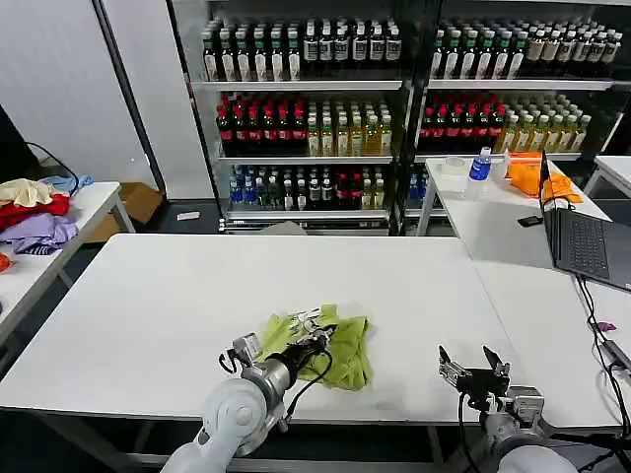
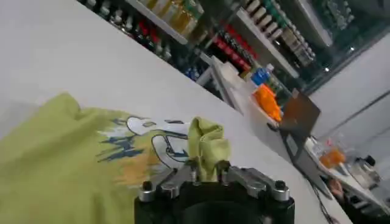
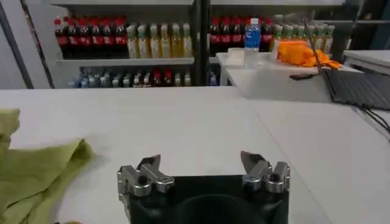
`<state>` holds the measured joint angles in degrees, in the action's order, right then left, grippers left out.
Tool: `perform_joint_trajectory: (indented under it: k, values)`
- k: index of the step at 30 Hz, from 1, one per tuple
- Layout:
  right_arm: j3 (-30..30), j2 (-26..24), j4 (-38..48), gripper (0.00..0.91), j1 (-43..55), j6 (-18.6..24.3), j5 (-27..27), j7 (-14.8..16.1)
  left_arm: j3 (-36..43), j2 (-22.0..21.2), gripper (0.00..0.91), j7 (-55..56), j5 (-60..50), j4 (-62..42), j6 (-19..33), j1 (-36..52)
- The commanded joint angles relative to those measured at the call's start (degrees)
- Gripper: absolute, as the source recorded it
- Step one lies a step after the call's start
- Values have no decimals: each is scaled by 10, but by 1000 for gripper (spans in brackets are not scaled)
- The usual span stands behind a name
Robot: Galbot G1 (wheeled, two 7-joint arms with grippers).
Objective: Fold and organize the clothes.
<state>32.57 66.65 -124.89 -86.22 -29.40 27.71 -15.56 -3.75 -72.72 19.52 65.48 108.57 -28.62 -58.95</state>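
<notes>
A: Head view. Where is the garment?

B: The lime T-shirt [image 1: 330,345] lies bunched on the white table [image 1: 177,296], near the front edge and a little left of the middle. The left end effector [image 1: 314,338] sits over the bunch, its fingers drawn in on a fold of the fabric.

A: Right arm?

B: The right end effector [image 1: 473,363] is at the front edge of the table, right of the shirt and well apart from it, fingers spread, nothing between them.

A: Surroundings?

B: A pile of red, purple and cream garments [image 1: 35,212] on a side table at far left. A laptop [image 1: 582,236] on the right-hand table; an orange cloth [image 1: 557,185] and a water bottle [image 1: 480,168] behind it. Shelves of drink bottles [image 1: 306,108] along the back.

A: Left wrist view.

B: The left end effector [image 2: 207,171] pinches a raised tuft of the T-shirt [image 2: 55,164] between its fingertips [image 2: 194,168]. The shirt shows a blue and white print. The rest of it lies flat on the table [image 2: 73,55].

A: Right wrist view.

B: The right end effector [image 3: 201,167] has fingers [image 3: 149,165] wide apart above bare table [image 3: 201,122]. An edge of the T-shirt [image 3: 36,170] lies off to one side, not touching it.
</notes>
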Motion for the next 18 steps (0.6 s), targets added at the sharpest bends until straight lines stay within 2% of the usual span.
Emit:
perform_joint_trajectory:
  k: [1, 4, 8, 12, 14, 18]
  values:
    - [0, 3, -3, 907, 1, 0, -1, -1, -2, 6, 907, -23, -13, 55, -9, -15]
    - [-2, 6, -5, 907, 0, 0, -2, -1, -34, 11, 907, -10, 5, 63, -7, -21]
    - [-3, 9, -10, 907, -1, 0, -4, -1, -94, 42, 907, -2, 16, 75, -4, -34]
    - [-4, 13, -12, 907, -4, 0, -8, -1, -150, 77, 907, 9, -8, 32, -10, -38]
    - [-5, 15, -14, 907, -6, 0, -10, -1, -164, 102, 907, 8, -27, 2, -16, -39]
    - [-6, 16, -16, 907, -6, 0, -13, -1, -167, 123, 907, -5, -64, -47, -23, -42]
